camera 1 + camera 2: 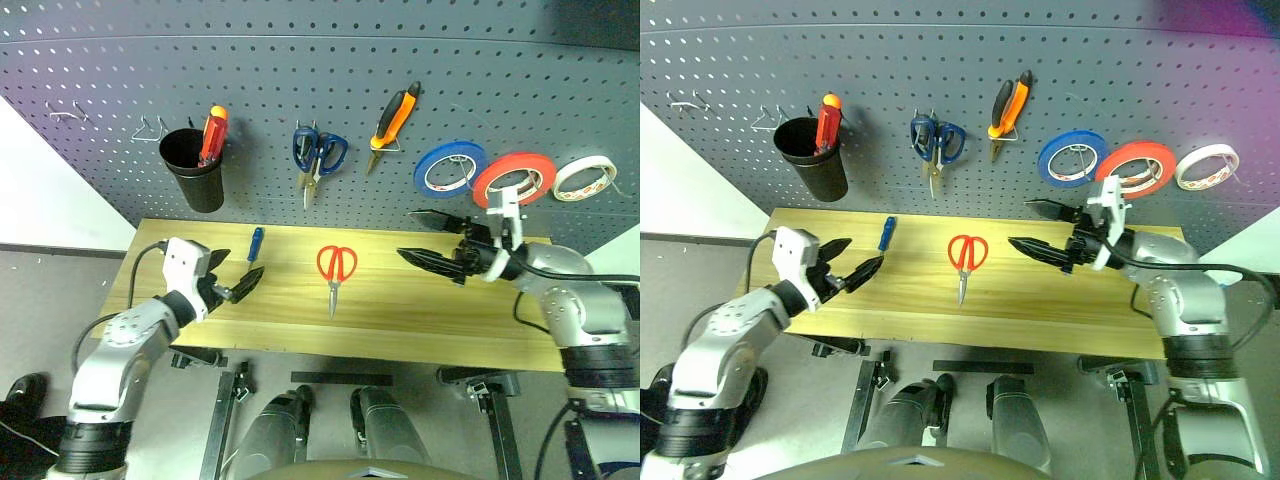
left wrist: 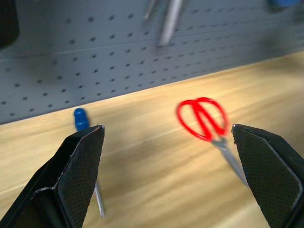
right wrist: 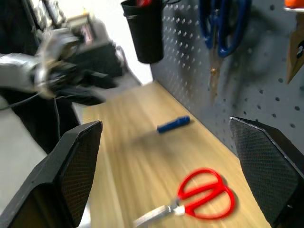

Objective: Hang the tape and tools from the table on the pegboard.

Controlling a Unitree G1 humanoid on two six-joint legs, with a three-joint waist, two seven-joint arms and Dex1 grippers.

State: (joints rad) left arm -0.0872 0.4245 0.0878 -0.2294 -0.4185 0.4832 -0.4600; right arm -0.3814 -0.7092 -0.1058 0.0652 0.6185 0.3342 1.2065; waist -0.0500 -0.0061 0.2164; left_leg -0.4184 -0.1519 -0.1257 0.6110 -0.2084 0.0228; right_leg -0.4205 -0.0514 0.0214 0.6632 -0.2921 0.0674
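Scissors [image 1: 336, 268] with red handles lay flat on the wooden table [image 1: 400, 330], between the two hands and a little farther out than both. The left gripper [image 1: 236, 278] hung low over the table's left part with its two black fingers wide apart and nothing in them. The small blue screwdriver [image 1: 255, 243] lay just past its fingertips, near the wall. The right gripper [image 1: 428, 238] hung over the table's right part, pointing toward the scissors, its fingers wide apart and empty too.

Behind the table stood the grey pegboard [image 1: 300, 80]. The red-orange tape [image 1: 514, 178] hung there just above and behind the right gripper, between a blue roll [image 1: 450, 167] and a white roll [image 1: 585, 178]. The pliers [image 1: 393, 123] with orange and black handles hung higher up, above the red scissors. Blue scissors [image 1: 317, 156] hung beside them. A black cup [image 1: 194, 168] holding a red screwdriver [image 1: 212, 135] hung above the left gripper.
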